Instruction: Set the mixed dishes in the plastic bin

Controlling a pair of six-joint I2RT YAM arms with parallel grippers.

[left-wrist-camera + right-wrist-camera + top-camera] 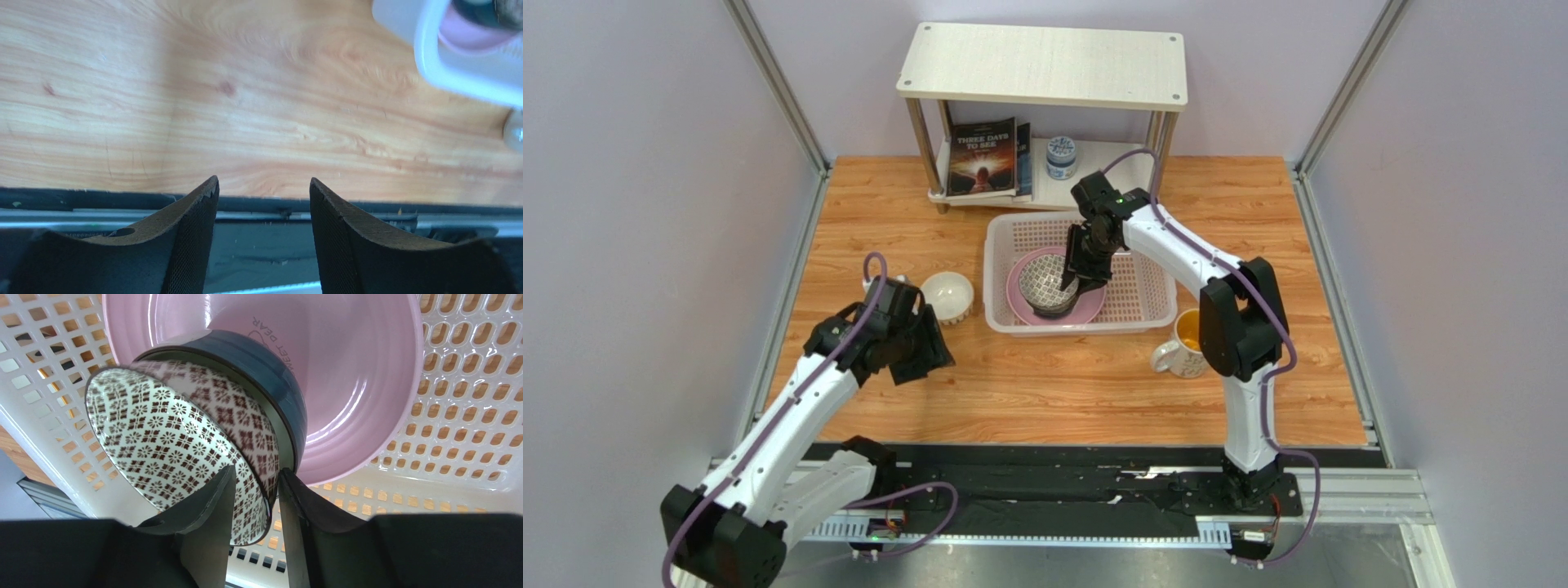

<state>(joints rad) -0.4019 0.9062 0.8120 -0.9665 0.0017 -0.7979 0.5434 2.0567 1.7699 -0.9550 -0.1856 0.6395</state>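
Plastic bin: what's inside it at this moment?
The pink plate, with the dark-patterned bowl in a blue one on it, right gripper at the bowl's rim. The plate's middle under the bowl is hidden.

Glossy pink plate [356, 386]; plastic bin [1136, 294] (matt, perforated)

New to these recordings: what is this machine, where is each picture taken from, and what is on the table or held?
Two robot arms are bolted at the near edge of a wooden table, each ending in a two-fingered claw. The wide picture looks down from above; the other two come from cameras on the wrists. The right claw reaches into the plastic bin, fingers either side of the rim of the patterned bowl; that bowl sits in a blue bowl on the pink plate, and I cannot tell whether it is gripped. The left claw is open and empty. A small white bowl and a mug stand outside the bin. A shelf behind holds a book and jar.
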